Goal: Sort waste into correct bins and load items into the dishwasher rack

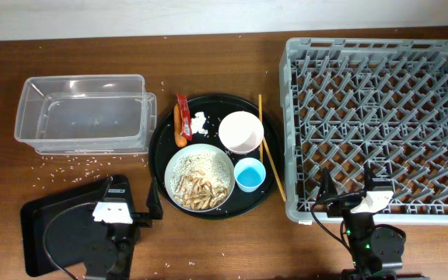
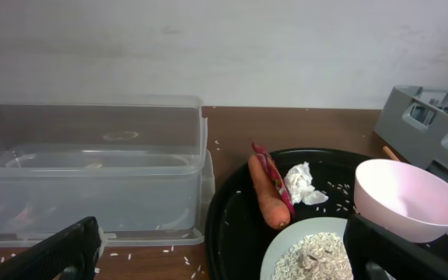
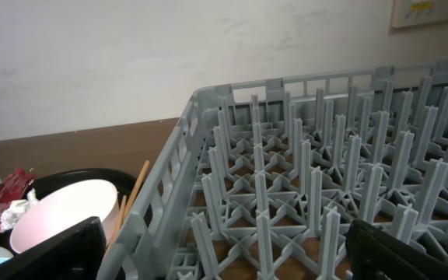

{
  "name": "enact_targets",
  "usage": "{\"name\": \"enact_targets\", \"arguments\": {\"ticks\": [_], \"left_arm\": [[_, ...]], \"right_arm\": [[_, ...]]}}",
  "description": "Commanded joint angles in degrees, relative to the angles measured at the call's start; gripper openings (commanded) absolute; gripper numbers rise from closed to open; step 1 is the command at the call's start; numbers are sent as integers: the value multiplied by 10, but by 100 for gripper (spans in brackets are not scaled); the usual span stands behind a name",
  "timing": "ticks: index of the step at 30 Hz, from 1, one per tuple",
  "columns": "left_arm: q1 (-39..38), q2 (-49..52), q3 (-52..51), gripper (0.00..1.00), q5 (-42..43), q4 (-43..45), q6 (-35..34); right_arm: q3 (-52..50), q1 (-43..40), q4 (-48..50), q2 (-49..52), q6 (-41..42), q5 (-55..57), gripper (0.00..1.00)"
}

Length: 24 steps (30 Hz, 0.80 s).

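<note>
The round black tray (image 1: 162, 152) holds a red wrapper (image 1: 183, 106), an orange carrot (image 1: 180, 131), a white tissue (image 1: 200, 121), a white bowl (image 1: 241, 131), a light-blue cup (image 1: 249, 174) and a wide pale bowl (image 1: 200, 177) of rice and brown scraps. Chopsticks (image 1: 270, 158) lie along its right edge. The clear tub (image 1: 80, 113) stands at the left, and the black rectangular tray (image 1: 45, 225) lies at the front left. The grey rack (image 1: 379, 117) is at the right. My left gripper (image 1: 133, 198) is open and empty over the black tray's right end. My right gripper (image 1: 350, 189) is open and empty at the rack's front edge.
Loose rice grains (image 1: 68, 163) lie on the table in front of the tub. In the left wrist view the tub (image 2: 92, 167), carrot (image 2: 267, 201), tissue (image 2: 302, 183) and white bowl (image 2: 407, 198) lie ahead. The right wrist view shows rack pegs (image 3: 302, 179).
</note>
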Motion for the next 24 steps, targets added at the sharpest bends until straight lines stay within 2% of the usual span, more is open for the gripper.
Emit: {"name": "enact_targets", "arguments": {"ticks": [1, 17, 19, 21, 22, 24], "left_arm": [[2, 0, -3, 99, -6, 1, 5], [2, 0, -3, 99, 2, 1, 5], [2, 0, -3, 99, 51, 5, 5], [2, 0, -3, 99, 148, 50, 5], [2, 0, -1, 99, 166, 92, 4], [2, 1, 42, 99, 171, 91, 3]], "right_arm": [[-3, -3, -2, -1, 2, -5, 98], [-3, -3, -2, -1, 2, -6, 98], [-3, -3, 4, -1, 8, -12, 98], [-3, -3, 55, -1, 63, -83, 98], [7, -3, 81, -1, 65, -145, 98], [61, -3, 42, 1, 64, -168, 98]]}}
